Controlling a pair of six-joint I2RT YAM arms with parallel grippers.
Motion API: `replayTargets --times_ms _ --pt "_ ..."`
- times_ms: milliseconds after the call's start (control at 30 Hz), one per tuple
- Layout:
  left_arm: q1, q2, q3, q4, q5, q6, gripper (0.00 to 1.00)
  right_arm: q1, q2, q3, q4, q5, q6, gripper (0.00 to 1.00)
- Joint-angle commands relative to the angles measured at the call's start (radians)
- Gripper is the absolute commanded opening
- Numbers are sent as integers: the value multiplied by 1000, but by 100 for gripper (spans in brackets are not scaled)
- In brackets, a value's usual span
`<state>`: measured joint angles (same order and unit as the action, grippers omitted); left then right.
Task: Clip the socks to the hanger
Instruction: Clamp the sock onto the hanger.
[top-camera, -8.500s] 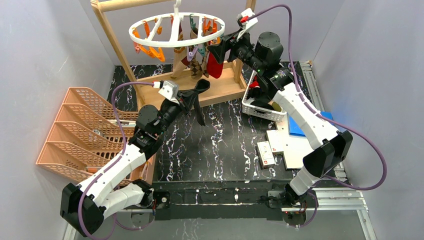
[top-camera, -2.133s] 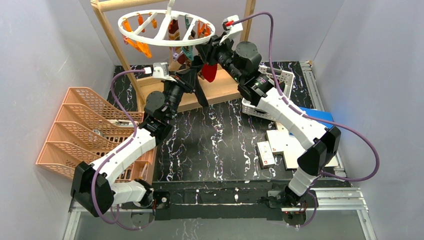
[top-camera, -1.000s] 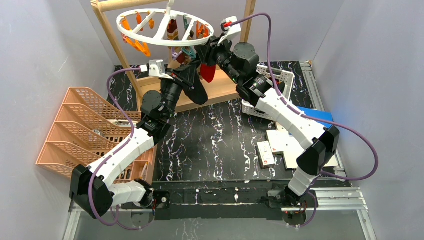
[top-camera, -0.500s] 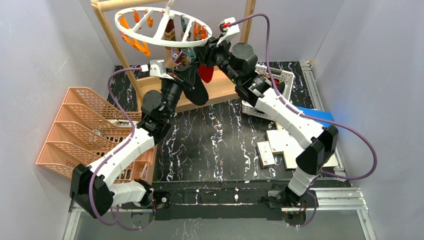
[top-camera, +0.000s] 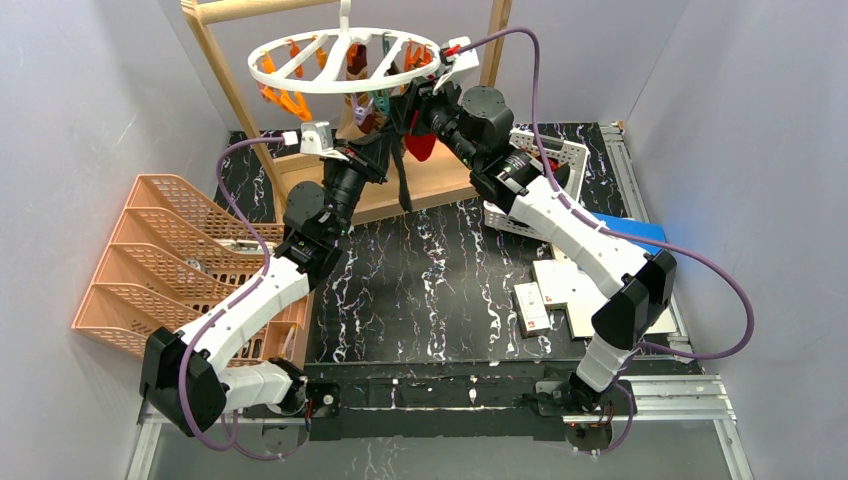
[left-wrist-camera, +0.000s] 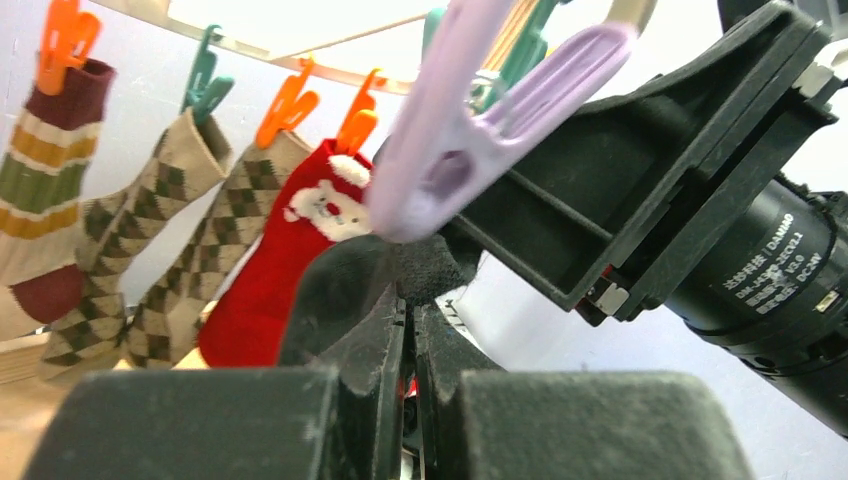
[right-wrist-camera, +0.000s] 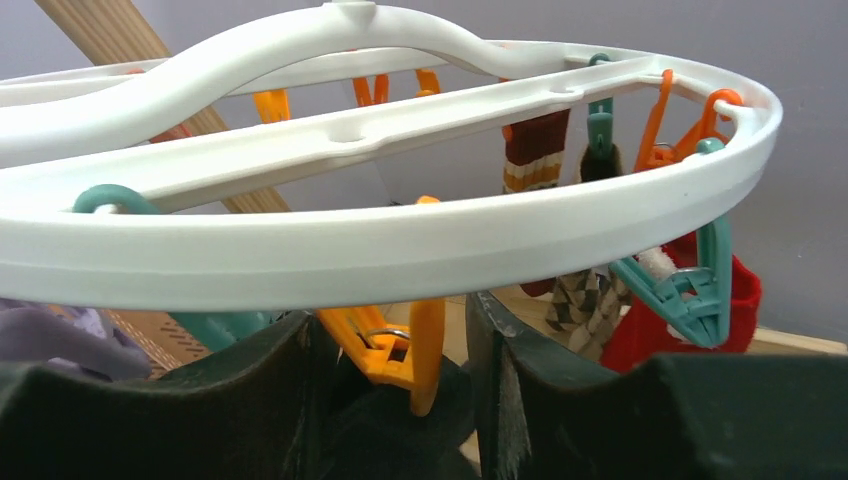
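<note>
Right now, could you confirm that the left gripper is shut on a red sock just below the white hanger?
Not quite: the left gripper is shut on a black sock, not a red one, just below the hanger. The left wrist view shows dark fabric between its fingers; the red sock already hangs clipped.

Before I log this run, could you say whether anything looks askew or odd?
The hanger hangs slightly tilted, its left side lower in the top view, with the right tool straddling an orange clip beneath it. Nothing looks spilled or damaged.
</note>
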<state>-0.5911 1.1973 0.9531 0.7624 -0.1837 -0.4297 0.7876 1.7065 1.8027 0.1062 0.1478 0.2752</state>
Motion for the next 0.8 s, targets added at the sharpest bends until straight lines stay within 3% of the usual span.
replayTargets --times_ms 0,100,200,433,767 --pt "-3 -13 -13 41 -31 10 0 5 -43 10 18 19 14 58" --pt "-3 -9 -10 41 -30 6 0 5 -57 0 21 12 8 68" --pt "-3 -2 -5 41 -27 3 0 5 -81 -28 43 -1 -3 84" --pt "-3 10 12 41 -16 -7 0 5 -115 -39 26 -24 -28 97" --pt "-3 -1 7 41 -28 -1 0 6 -172 -67 -17 -51 -45 99"
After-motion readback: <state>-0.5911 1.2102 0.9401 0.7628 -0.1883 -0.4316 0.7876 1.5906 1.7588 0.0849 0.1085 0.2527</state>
